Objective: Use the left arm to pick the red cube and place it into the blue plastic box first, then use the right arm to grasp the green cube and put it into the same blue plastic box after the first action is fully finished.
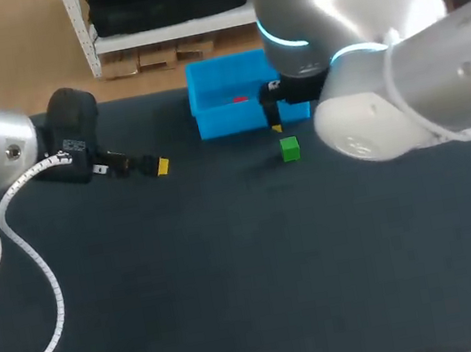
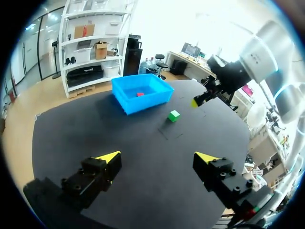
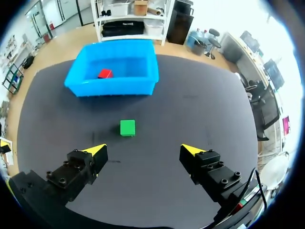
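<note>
red cube: lying inside the blue box, on its floor toward one side wall; nothing touches it.
blue box: on the far part of the table, upright and open at the top.
green cube: on the table just in front of the box's near wall, apart from it, flat on one face.
left hand: fingers spread wide with nothing between them; it hangs high over the table, well apart from both the box and the green cube, pointing toward them.
right hand: fingers spread wide and empty, held above the table, looking down. the green cube lies ahead of it, roughly in line with the gap between the fingers but not yet between them. from the head view one yellow tip shows just behind the cube, near the box front.
step in hand: judging by the red cube in the box and the empty left hand, the first half looks finished. the second half is at its approach stage, with the right hand over the green cube and no grip made.
next move: the right hand likely needs to go forward and down until the cube sits between the fingers, then pinch it on two opposite faces. after that comes a lift high enough to clear the near wall of the box, then a release inside.
watch for: the cube sits near the box, so a finger coming down on that side could nudge the wall.
</note>
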Tool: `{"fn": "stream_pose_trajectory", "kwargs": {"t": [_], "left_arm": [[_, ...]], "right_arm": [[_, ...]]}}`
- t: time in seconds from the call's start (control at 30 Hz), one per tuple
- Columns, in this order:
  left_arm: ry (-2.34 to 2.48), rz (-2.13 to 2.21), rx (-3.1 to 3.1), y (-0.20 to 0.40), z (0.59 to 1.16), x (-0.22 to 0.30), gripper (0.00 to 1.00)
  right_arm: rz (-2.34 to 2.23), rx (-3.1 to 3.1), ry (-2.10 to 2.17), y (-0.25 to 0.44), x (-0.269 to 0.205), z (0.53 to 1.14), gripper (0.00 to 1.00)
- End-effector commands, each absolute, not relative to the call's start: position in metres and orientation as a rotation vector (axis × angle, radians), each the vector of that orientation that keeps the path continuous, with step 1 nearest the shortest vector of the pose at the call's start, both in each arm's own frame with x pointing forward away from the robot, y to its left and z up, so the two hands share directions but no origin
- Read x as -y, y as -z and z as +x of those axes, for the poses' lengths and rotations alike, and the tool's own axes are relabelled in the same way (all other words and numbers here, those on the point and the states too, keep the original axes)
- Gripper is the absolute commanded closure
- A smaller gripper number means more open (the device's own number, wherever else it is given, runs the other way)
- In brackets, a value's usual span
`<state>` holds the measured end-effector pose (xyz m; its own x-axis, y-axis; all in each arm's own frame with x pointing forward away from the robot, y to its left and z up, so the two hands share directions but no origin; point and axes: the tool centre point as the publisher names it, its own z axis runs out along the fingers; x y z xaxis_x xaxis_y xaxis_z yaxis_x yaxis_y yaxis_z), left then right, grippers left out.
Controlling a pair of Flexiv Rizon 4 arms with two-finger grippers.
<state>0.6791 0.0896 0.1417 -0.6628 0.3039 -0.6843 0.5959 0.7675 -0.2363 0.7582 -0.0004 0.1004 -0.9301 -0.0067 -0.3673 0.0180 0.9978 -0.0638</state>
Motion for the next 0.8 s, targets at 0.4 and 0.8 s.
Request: {"fn": "stream_pose_trajectory", "kwargs": {"t": [0.4,0.8], "left_arm": [[0.606,0.672,-2.31,-0.14,0.679,-0.092,0.0],[0.606,0.672,-2.31,-0.14,0.679,-0.092,0.0]], "right_arm": [[0.03,-2.813,0.065,-0.045,-0.014,0.785,0.0],[-0.035,-2.778,0.015,-0.018,-0.021,0.799,0.0]]}}
